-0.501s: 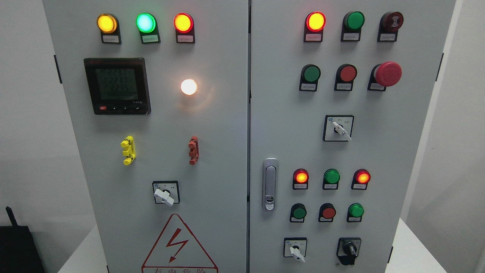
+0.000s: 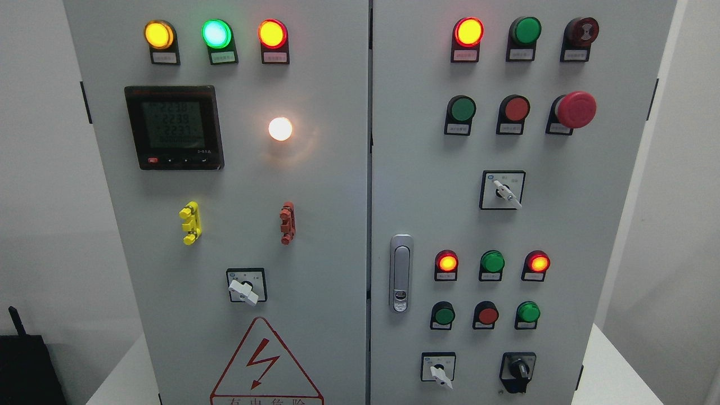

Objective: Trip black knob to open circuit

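Note:
The black knob [image 2: 518,369] sits at the lower right of the grey cabinet's right door [image 2: 427,214], its pointer standing roughly upright on a black plate. To its left is a white-handled selector [image 2: 439,373] turned toward the lower right. Neither of my hands nor any arm shows in the head view.
The right door carries lit red lamps [image 2: 468,31], green and red buttons, a red mushroom stop button [image 2: 575,109], another white selector [image 2: 503,191] and a silver door latch [image 2: 400,273]. The left door holds a meter [image 2: 173,127], lamps, a white selector [image 2: 245,288] and a warning triangle [image 2: 264,363].
Only the digits on the meter display differ. The knob and switches stand as before.

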